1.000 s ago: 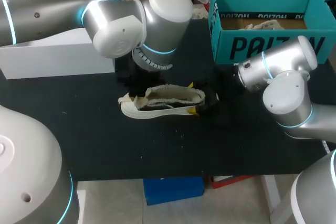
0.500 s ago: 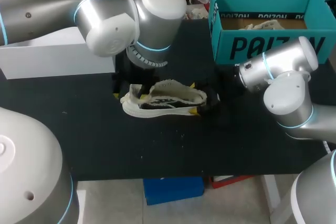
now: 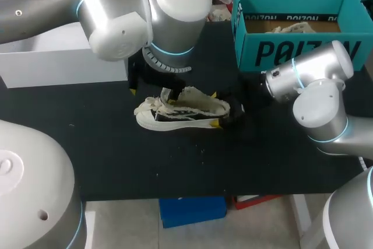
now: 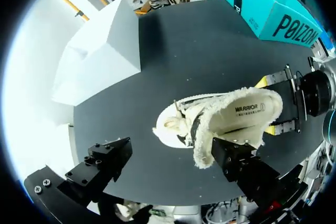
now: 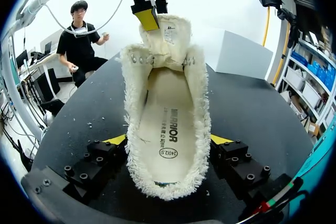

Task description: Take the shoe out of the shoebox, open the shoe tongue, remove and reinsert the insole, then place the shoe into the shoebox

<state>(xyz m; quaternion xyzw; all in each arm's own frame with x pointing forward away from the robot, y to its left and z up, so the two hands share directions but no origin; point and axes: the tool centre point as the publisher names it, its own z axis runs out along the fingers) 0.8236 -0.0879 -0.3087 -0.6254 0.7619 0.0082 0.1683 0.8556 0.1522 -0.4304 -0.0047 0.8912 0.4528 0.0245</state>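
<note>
A fleece-lined shoe (image 3: pixel 183 112) lies on its sole in the middle of the black table (image 3: pixel 116 161). It is out of the teal shoebox (image 3: pixel 291 51), which stands open at the far right corner, well apart from it. The right gripper (image 5: pixel 169 139) is clamped on the heel, a yellow tip on either side of the collar. This grip looks meant to pin the shoe so it cannot slide or tip while the other arm works at the front. The left gripper (image 4: pixel 170 149) hangs over the toe end with its jaws apart. One finger (image 5: pixel 148 20) rests against the tongue (image 5: pixel 167 38), which stands upright, away from the opening. With the tongue propped back, the shoe's mouth gapes wide and the insole (image 5: pixel 163 124) lies flat inside, in full sight. The tongue-opening step appears to be in hand; whether the insole has already been out cannot be told. A white box (image 3: pixel 64 62) sits at the table's far left.
</note>
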